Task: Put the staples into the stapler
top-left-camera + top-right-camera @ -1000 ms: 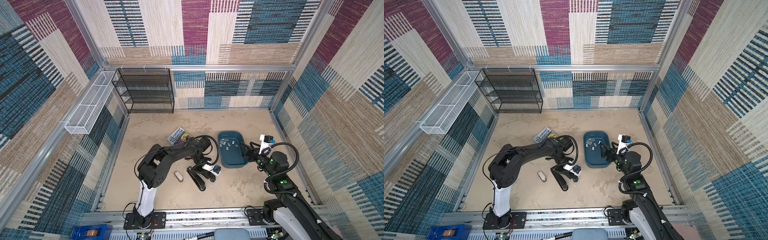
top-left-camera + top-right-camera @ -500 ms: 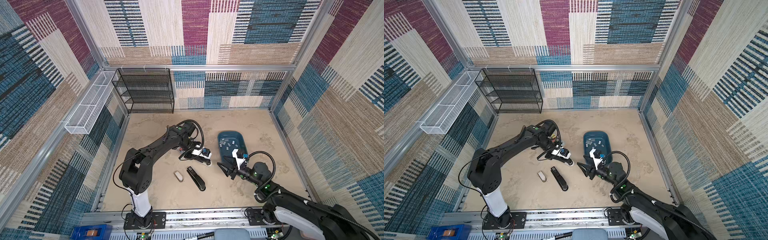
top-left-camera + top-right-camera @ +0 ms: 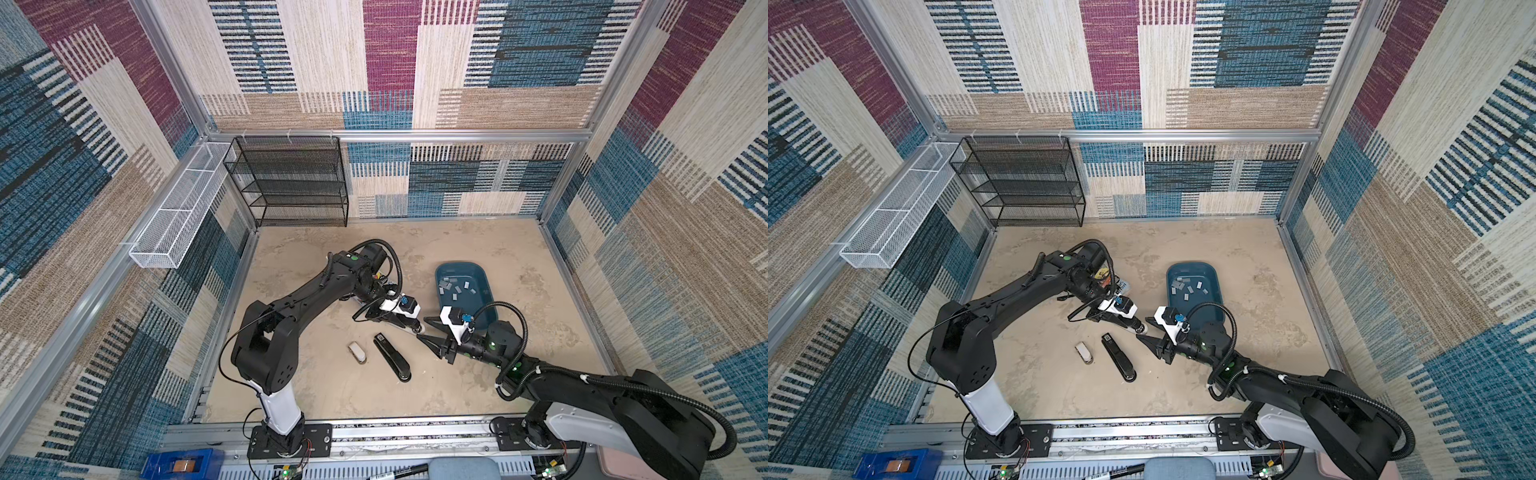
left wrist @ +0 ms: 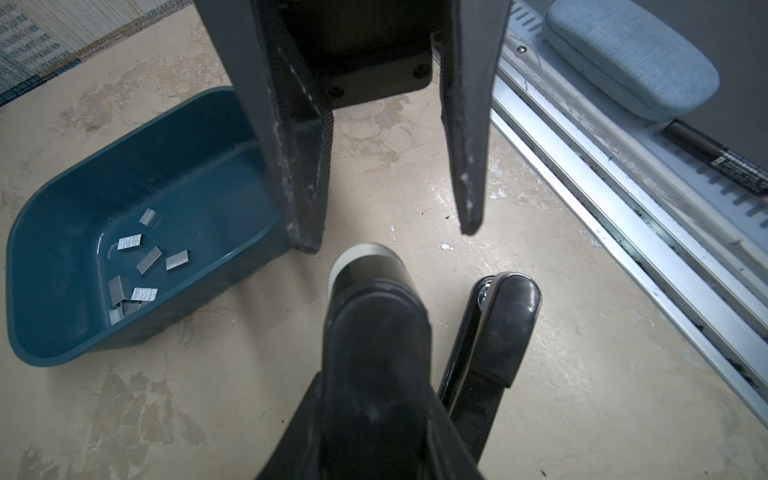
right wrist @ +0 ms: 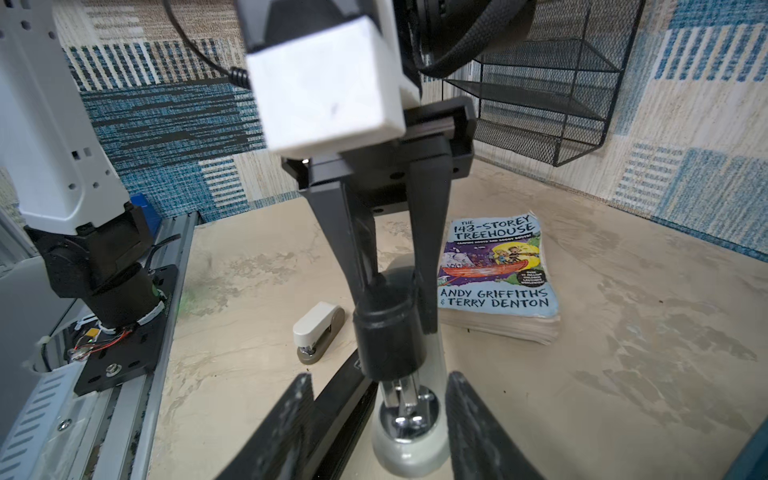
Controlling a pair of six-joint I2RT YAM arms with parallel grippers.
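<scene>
Staples, short flat silver-grey strips, lie loose inside a dark teal plastic tub on the bench. Just beside the tub, the left pincer is clamped on a black-topped stapler with a pale grey base. The right pincer stands parted astride its nose. Farther from the tub lie a long black stapler, its white label unreadable, a small white stapler, and a paperback reading "THE 143-STOREY TREEHOUSE, ANDY GRIFFITHS & TERRY DENTON", mostly hidden under the left arm from above.
</scene>
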